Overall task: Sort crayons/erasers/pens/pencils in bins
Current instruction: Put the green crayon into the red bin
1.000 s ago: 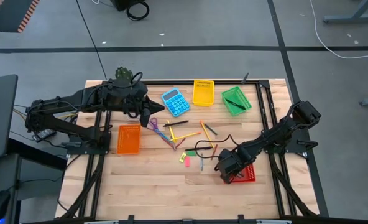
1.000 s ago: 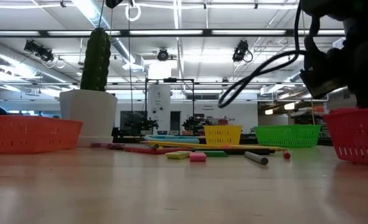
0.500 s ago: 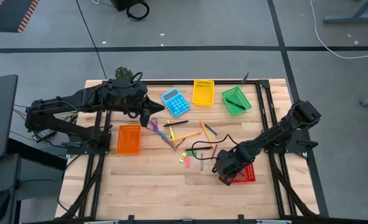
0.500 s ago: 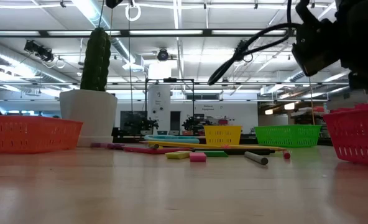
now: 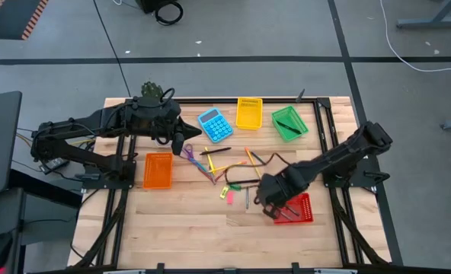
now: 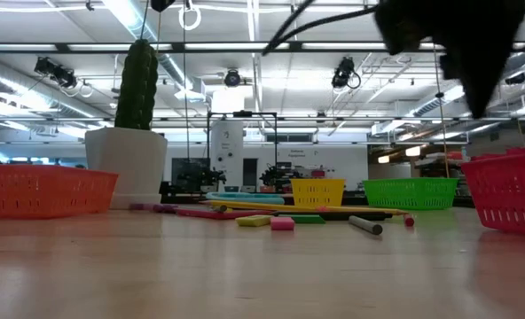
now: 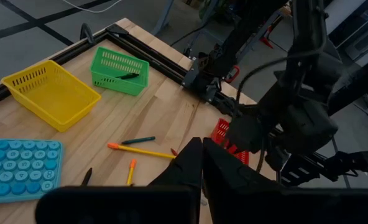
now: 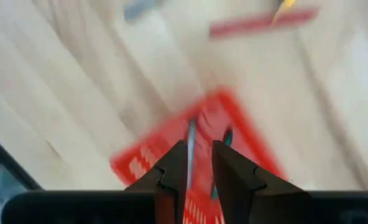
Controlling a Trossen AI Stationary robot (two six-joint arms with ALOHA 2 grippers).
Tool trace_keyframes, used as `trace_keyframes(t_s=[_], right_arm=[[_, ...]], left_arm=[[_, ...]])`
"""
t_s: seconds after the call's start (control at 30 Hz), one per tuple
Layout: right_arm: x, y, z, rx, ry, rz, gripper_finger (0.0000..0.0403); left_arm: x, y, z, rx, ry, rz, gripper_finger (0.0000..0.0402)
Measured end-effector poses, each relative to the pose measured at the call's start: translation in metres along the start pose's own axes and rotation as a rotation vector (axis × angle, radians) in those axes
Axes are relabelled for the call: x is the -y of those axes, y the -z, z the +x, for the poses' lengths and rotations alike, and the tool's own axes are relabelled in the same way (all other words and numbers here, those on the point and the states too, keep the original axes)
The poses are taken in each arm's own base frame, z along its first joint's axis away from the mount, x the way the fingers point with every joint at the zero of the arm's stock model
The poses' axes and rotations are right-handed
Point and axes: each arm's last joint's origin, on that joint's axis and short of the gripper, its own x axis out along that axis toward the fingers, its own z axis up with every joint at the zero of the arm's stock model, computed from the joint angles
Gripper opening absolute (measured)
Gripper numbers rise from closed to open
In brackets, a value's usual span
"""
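Red bin point(image 5: 296, 208) sits at worktop point(image 5: 187, 228) edge; right gripper point(image 5: 265, 199) above it, fingers slightly apart, empty. Left gripper point(image 5: 181, 141) waits closed near scissors point(image 5: 189, 151). Risk: cable point(image 5: 244, 181) drags pencils point(image 5: 227, 164), erasers point(image 5: 226, 193)

Bare table point(image 5: 180, 224) in front; calculator point(image 5: 214, 125), scissors point(image 5: 189, 151) crowding centre.

4 bins point(image 5: 249, 113); 1 calculator point(image 5: 214, 125); 1 plant pot point(image 6: 127, 163); 2 arms point(image 5: 96, 129)
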Motion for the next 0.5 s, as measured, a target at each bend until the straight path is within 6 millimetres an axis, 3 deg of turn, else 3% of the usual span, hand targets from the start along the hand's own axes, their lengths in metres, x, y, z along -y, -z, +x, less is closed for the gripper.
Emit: trace_keyframes(t_s=[0.3,0.5], right_arm=[[0.046,-0.06,-0.004,0.029,-0.03,0.403,0.008],[0.08,-0.097,-0.007,0.122,-0.055,0.396,0.008]], left_arm=[[0.0,0.0,0.0,0.0,0.0,0.0,0.0019],[0.0,0.0,0.0,0.0,0.0,0.001,0.0014]])
